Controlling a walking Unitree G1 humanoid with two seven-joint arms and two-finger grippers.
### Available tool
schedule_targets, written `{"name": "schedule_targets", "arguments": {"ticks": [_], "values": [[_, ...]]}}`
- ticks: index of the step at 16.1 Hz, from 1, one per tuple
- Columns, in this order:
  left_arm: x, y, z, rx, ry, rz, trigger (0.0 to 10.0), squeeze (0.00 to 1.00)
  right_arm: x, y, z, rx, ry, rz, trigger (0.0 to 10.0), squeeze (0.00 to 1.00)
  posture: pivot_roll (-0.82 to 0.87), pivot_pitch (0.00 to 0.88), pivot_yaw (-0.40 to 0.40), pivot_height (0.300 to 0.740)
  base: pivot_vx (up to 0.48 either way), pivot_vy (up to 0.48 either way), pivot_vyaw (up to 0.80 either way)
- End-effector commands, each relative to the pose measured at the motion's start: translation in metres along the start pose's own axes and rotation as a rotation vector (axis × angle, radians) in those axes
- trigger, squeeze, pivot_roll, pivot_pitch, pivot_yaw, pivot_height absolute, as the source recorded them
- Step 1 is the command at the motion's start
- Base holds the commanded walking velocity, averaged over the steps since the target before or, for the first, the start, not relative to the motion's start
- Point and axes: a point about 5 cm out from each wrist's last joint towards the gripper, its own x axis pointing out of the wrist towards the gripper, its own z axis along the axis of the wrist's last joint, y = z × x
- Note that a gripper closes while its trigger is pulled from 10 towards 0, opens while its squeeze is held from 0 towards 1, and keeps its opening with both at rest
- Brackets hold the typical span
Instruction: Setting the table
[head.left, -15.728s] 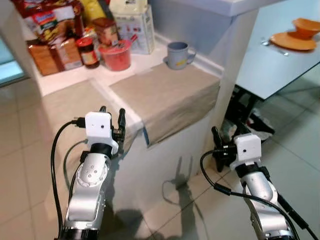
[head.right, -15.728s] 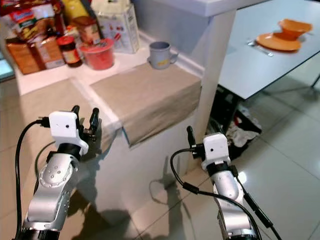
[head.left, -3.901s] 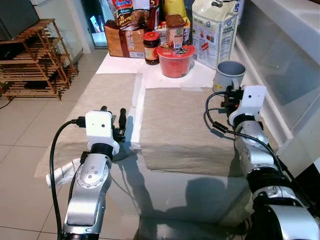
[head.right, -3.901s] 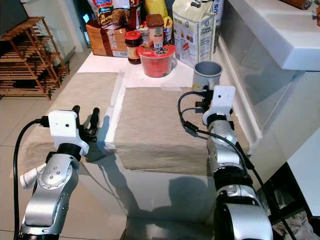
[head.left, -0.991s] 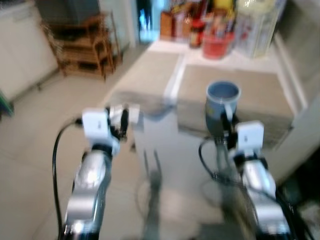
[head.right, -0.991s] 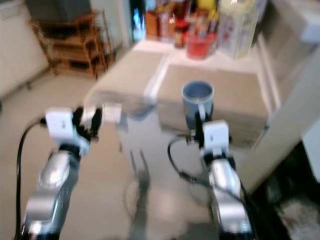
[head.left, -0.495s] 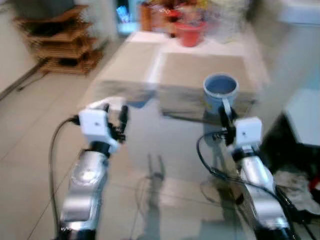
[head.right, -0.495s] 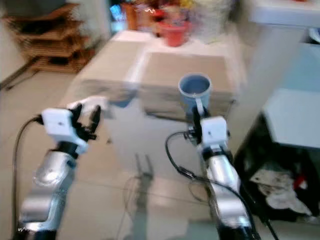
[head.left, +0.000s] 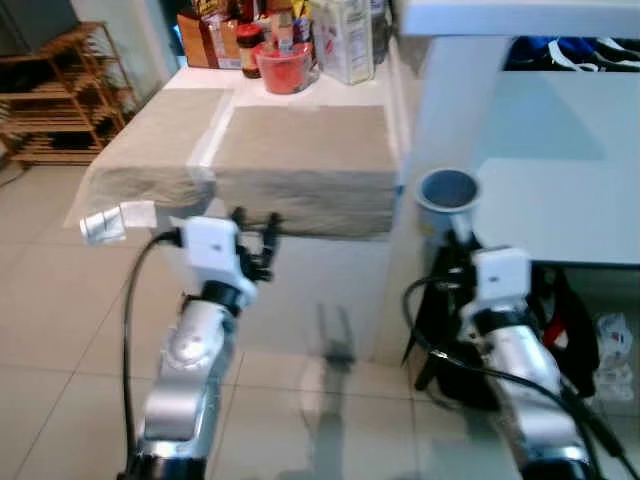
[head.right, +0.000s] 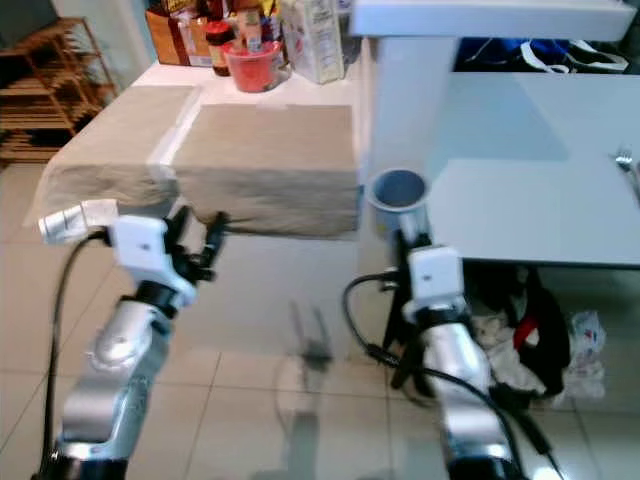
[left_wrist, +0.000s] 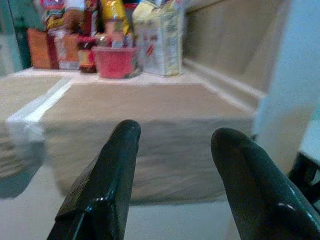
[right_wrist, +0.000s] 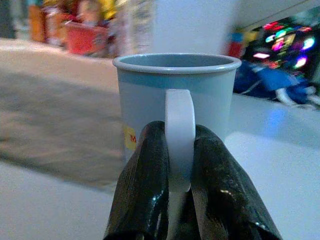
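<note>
A grey-blue mug (head.left: 447, 194) hangs upright in the air in front of the edge of a pale blue dining table (head.left: 560, 205). My right gripper (right_wrist: 175, 165) is shut on the mug's handle (right_wrist: 179, 142), its two black fingers pinching it from both sides. In the right eye view the same mug (head.right: 399, 192) sits just above the white wrist block. My left gripper (head.left: 254, 226) is held out in front of the cloth-covered counter (head.left: 300, 155), open with nothing between its fingers (left_wrist: 112, 170).
Food packets, jars and a red tub (head.left: 285, 68) stand at the counter's far end. A white post (head.left: 440, 110) divides counter from table. Dark bags and cloths (head.left: 575, 335) lie under the table. A wooden rack (head.left: 50, 90) stands at far left. A fork (head.right: 628, 160) lies at the table's right.
The whole view has swung right, from the counter toward the dining table. The mug has been picked up by my right gripper and now hangs beside the table edge. The left gripper is still open and empty.
</note>
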Motion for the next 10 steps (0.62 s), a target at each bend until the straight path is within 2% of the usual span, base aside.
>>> {"name": "schedule_targets", "arguments": {"ticks": [1, 3, 10], "values": [[-0.0019, 0.0071, 0.0018, 0.020, -0.003, 0.016, 10.0, 0.00, 0.0045, 0.0055, 0.0075, 0.003, -0.034, 0.016, 0.0, 0.00, -0.10, 0.000, 0.056, 0.740, 0.000, -0.480, 0.00], [-0.0031, 0.0063, 0.0011, 0.021, -0.001, 0.012, 10.0, 0.00, 0.0049, 0.0056, 0.0072, 0.007, -0.032, 0.017, 0.0, 0.00, -0.10, 0.000, 0.054, 0.740, 0.000, -0.480, -0.75], [0.0005, 0.0049, 0.0002, 0.028, 0.000, 0.009, 10.0, 0.00, 0.0066, 0.0051, 0.0084, -0.011, -0.050, 0.028, 0.0, 0.00, -0.10, 0.000, 0.054, 0.740, 0.000, -0.475, 0.00]]}}
